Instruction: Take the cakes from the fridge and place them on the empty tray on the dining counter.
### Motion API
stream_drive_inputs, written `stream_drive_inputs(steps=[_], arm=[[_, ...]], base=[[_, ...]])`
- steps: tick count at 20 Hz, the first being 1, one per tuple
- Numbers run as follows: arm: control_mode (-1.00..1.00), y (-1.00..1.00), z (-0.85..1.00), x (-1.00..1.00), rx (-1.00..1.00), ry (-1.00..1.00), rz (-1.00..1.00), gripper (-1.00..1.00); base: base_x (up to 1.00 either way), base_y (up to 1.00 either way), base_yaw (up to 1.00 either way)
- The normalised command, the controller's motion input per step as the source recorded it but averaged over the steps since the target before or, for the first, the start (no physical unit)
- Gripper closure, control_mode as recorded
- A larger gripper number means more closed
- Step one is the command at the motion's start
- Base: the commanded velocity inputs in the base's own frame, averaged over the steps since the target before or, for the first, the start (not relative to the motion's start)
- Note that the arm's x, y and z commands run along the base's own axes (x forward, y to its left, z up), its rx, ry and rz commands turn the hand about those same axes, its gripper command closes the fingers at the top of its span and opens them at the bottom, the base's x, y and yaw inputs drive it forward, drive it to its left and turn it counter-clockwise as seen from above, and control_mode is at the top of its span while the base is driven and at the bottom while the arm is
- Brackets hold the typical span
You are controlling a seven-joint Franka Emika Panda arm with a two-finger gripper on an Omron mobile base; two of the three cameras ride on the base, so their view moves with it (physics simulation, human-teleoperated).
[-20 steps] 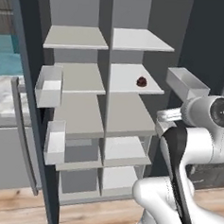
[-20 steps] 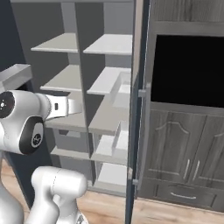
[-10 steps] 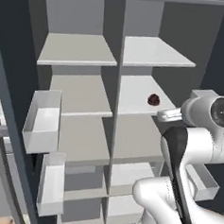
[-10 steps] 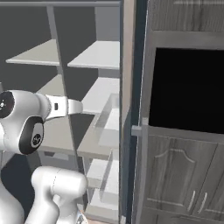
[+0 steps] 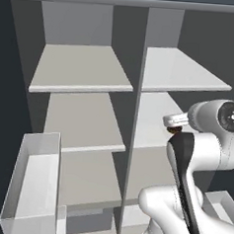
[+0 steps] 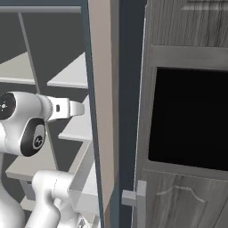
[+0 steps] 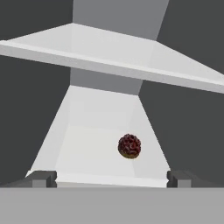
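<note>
Fridge (image 5: 83, 67) shelf, round dark red-brown bumpy cake (image 7: 129, 146); claw (image 7: 111, 179) wide

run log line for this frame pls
phase: reaching into fridge | gripper: open, empty | target: dark red cake on right shelf, ahead between fingertips, untouched | tray: not loaded yet
</note>
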Motion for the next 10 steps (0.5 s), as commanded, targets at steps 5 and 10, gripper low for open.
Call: stream_drive_inputs(steps=[5, 10], arm=[[1.0, 0.0, 0.0, 0.0, 0.0, 0.0, 0.0, -1.0], [1.0, 0.0, 0.0, 0.0, 0.0, 0.0, 0.0, -1.0]], base=[[0.83, 0.3, -0.14], [0.75, 0.29, -0.15]])
